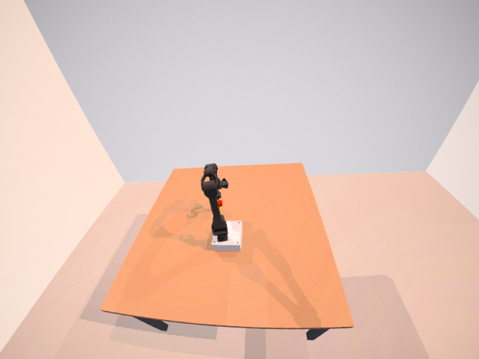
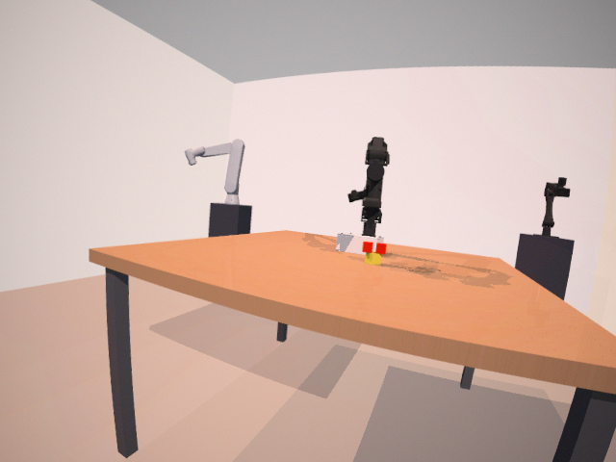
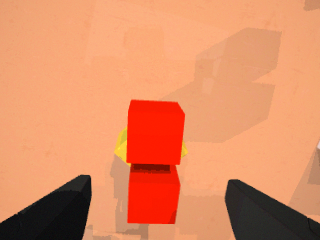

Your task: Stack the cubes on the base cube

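Two red cubes (image 3: pixel 155 132) (image 3: pixel 154 195) sit side by side on the yellow base cube (image 3: pixel 120 144) (image 2: pixel 372 259), with a thin dark gap between them. In the exterior view they show as two red squares (image 2: pixel 368 246) (image 2: pixel 380 247) above the yellow one. In the top view only a bit of red (image 1: pixel 219 203) shows beside the arm. My gripper (image 3: pixel 160 187) (image 1: pixel 224 184) (image 2: pixel 354 195) is open. It hangs above the cubes, with its fingers wide on both sides and touching neither.
The arm stands on a white base plate (image 1: pixel 234 236) (image 2: pixel 347 243) near the middle of the orange table (image 1: pixel 270 270) (image 2: pixel 248 278). Beyond the table, a white arm (image 2: pixel 229 166) and a black device (image 2: pixel 552 198) stand on dark pedestals.
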You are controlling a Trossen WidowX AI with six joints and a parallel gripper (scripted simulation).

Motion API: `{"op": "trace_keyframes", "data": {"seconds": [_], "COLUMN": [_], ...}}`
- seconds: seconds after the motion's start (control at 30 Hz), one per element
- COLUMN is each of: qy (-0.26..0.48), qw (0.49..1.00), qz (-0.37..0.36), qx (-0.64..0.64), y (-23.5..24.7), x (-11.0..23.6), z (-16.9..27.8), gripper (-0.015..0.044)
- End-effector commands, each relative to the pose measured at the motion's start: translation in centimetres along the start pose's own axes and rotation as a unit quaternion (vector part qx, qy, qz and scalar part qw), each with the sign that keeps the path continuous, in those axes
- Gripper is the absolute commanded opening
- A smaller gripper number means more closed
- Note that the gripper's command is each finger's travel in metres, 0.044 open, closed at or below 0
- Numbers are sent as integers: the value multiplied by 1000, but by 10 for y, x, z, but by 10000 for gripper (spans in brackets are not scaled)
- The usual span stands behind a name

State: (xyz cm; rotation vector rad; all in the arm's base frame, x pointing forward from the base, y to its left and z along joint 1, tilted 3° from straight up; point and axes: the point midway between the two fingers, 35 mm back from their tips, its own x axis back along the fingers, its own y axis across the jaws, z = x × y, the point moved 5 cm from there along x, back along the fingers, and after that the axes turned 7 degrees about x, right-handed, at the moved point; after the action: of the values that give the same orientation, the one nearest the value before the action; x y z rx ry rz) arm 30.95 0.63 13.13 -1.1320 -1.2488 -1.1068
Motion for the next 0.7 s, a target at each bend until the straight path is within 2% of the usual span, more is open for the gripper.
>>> {"op": "trace_keyframes", "data": {"seconds": [0.0,0.07,0.33,0.67], "qy": [0,1,7,8], "qw": [1000,1000,1000,1000], "qz": [0,0,0,1], "qx": [0,0,0,0], "y": [0,3,-8,-11], "x": [0,1,4,4], "z": [2,21,140,149], "gripper": [362,400,400,400]}}
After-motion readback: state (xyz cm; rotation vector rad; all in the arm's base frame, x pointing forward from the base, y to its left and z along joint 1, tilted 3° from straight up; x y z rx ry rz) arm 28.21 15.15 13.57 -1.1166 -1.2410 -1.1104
